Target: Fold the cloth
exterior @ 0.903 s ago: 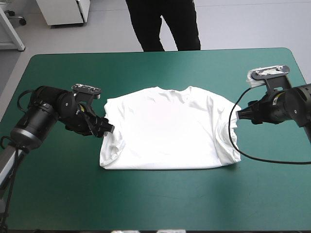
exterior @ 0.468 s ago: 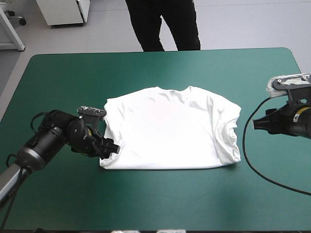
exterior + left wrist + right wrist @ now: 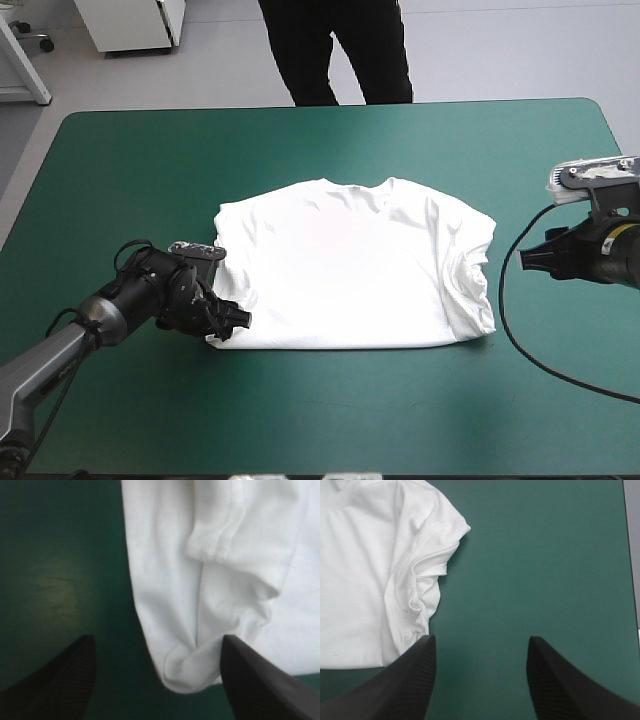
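The white T-shirt (image 3: 350, 270) lies flat in the table's middle, folded in half with its collar toward the far edge. My left gripper (image 3: 233, 322) is low at the shirt's near left corner, open, with that bunched corner (image 3: 195, 665) just ahead between the fingers. Off to the right of the shirt my right gripper (image 3: 527, 258) hovers open, a short gap away from the folded-in right sleeve (image 3: 427, 575). Nothing is held by either gripper.
Bare teal-green cover (image 3: 330, 420) spreads in front of the shirt and along the far side. A person's dark legs stand beyond the far edge.
The left gripper slid along the shirt's left side toward the near corner and dropped lower. The right gripper moved away from the right sleeve and drew back to the right.
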### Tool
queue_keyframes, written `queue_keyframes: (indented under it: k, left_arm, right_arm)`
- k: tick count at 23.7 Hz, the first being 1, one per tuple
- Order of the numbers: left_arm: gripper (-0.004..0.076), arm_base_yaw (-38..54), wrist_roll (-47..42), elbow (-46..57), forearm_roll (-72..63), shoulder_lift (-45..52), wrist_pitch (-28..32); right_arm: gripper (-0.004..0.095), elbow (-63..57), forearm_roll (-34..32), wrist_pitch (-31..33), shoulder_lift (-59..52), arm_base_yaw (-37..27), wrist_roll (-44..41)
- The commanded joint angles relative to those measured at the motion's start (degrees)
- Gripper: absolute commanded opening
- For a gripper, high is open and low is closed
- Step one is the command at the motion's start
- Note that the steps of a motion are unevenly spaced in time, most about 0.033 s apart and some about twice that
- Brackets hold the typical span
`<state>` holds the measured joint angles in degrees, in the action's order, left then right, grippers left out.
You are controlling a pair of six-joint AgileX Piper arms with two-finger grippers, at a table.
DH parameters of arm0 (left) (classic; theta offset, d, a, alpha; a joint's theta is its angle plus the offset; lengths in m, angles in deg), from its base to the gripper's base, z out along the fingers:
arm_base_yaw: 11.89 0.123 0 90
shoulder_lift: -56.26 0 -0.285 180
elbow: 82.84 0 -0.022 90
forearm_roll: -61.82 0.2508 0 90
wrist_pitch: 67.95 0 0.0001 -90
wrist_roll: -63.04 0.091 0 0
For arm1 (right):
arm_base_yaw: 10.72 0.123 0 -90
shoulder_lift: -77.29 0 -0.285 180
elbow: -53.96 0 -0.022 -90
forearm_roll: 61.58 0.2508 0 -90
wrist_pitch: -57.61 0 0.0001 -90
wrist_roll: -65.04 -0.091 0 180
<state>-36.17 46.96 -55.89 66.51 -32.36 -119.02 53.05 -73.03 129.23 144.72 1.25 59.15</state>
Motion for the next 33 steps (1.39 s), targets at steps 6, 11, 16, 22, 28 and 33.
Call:
queue_keyframes:
  k: [6, 11, 16, 22, 28, 33]
  left_arm:
    - [0.0511, -0.27, 1.14, -1.1, -5.59, -5.77, 2.93]
    - [0.0313, -0.27, 1.27, -1.01, -6.56, -8.42, 3.21]
    - [-0.0007, -0.27, 2.57, -1.01, -7.74, -8.42, 5.9]
    - [-0.0009, -0.27, 2.57, -1.01, -7.99, -8.42, 5.96]
    - [-0.0009, -0.27, 2.17, -1.01, -7.99, -8.42, 5.25]
    - [-0.0009, -0.27, 2.59, -1.01, -7.99, -8.42, 5.25]
  right_arm:
    - [0.0513, 1.08, -0.7, -0.2, -0.84, 0.05, -0.13]
    - [0.0514, -5.52, 6.28, -0.48, -0.72, 0.05, 0.15]
    - [0.0515, -19.13, 10.06, -10.73, -0.61, 0.05, 1.43]
    - [0.0564, -25.14, 14.97, -18.48, 7.22, 0.05, 3.57]
    - [0.0566, -25.14, 14.55, -20.87, 14.29, 0.05, 4.62]
    - [0.0566, -25.14, 14.32, -22.3, 19.16, 0.05, 5.5]
